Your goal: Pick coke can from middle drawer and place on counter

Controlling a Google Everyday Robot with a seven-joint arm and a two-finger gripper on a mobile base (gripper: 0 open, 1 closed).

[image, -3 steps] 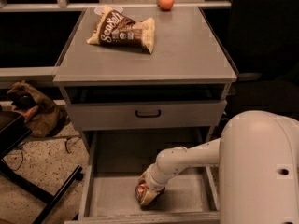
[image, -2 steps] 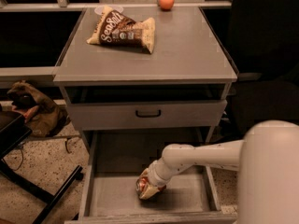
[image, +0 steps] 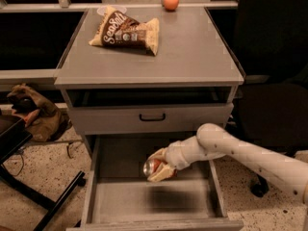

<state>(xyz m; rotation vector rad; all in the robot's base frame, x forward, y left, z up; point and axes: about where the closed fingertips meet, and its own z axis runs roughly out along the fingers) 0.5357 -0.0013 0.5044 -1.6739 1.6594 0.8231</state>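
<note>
The coke can (image: pixel 153 166), red with a silver end facing left, lies on its side in my gripper (image: pixel 160 166), lifted above the floor of the open middle drawer (image: pixel 120 201). The gripper is shut on the can, and a dark shadow falls on the drawer floor below it. My white arm (image: pixel 240 153) reaches in from the lower right. The grey counter (image: pixel 192 52) tops the cabinet above.
A brown and cream snack bag (image: pixel 126 31) lies on the counter's back left, and an orange fruit (image: pixel 170 1) sits at its back edge. The top drawer front with a black handle (image: pixel 152 117) overhangs the open drawer. A black chair base (image: pixel 29 186) stands at left.
The gripper has risen from the drawer's front floor with the can and moved toward the drawer's back. The arm has stretched out from the lower right.
</note>
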